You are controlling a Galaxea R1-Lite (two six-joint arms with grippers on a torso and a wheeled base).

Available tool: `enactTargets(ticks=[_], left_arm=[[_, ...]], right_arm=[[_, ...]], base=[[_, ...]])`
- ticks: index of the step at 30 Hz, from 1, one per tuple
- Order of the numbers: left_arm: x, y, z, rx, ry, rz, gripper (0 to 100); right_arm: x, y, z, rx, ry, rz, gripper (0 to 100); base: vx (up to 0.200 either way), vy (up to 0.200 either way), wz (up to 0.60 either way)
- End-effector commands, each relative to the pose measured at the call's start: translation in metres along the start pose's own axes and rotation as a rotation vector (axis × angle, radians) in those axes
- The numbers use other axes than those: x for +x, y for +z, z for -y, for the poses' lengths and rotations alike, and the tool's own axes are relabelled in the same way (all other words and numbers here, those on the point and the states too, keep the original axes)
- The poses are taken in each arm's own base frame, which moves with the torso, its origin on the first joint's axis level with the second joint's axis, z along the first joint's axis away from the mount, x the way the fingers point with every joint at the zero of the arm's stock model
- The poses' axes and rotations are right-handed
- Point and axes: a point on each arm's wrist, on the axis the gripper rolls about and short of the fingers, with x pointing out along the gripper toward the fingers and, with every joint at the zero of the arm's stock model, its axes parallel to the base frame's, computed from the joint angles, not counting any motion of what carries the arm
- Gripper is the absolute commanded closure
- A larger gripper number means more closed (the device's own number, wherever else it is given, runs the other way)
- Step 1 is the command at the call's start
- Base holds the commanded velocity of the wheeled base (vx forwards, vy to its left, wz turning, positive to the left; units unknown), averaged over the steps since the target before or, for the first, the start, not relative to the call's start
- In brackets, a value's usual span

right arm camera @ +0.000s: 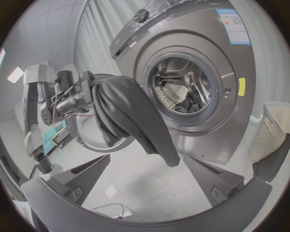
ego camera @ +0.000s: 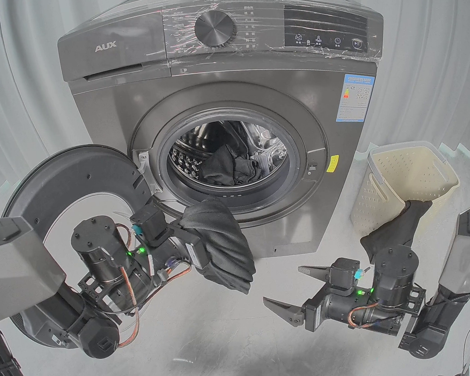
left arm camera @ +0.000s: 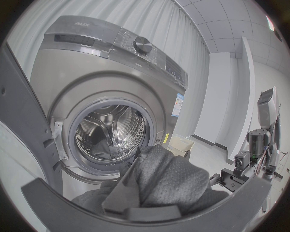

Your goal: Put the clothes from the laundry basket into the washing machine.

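Dark, dimpled knit garment (left arm camera: 169, 178) drapes limply over the left gripper (ego camera: 213, 247), seemingly pinched between its jaws; the right gripper (ego camera: 282, 285) holds its wedge-shaped jaws apart, empty.

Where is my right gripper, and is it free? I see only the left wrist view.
Observer: The right gripper is open and empty, low over the floor before the washing machine.
Operator: Is some clothing left at the basket?
Observer: Yes, one dark garment hangs over the near rim of the laundry basket.
Operator: Is my held cloth inside the drum?
Observer: No. The held garment droops from the left gripper outside the drum, in front of the opening's lower edge.
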Motion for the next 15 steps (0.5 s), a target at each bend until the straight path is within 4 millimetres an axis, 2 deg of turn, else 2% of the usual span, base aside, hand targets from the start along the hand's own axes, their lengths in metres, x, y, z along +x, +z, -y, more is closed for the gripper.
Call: enactTargets(ticks=[1,6,10,15], left_arm=[[-0.029,0.027,0.011,-0.006,-0.026,0.047,100],[-0.039,0.034,0.018,-0.041,-0.046,0.059,100],[-0.040,0.033,0.015,-0.043,-0.030,0.052,100],[-0.047,0.025,0.013,-0.045,-0.017,0.014,100]], right_arm=[[-0.023,0.017,-0.006,-0.022,0.044,0.069,0],[-0.028,0.030,0.006,-0.003,-0.047,0.136,0],[-0.027,0.033,0.027,0.031,-0.165,0.159,0],[-0.025,0.039,0.036,0.034,-0.194,0.188,0]], base=[[0.000,0.000,0.00],[0.000,0.000,0.00],[0.000,0.000,0.00],[0.000,0.000,0.00]])
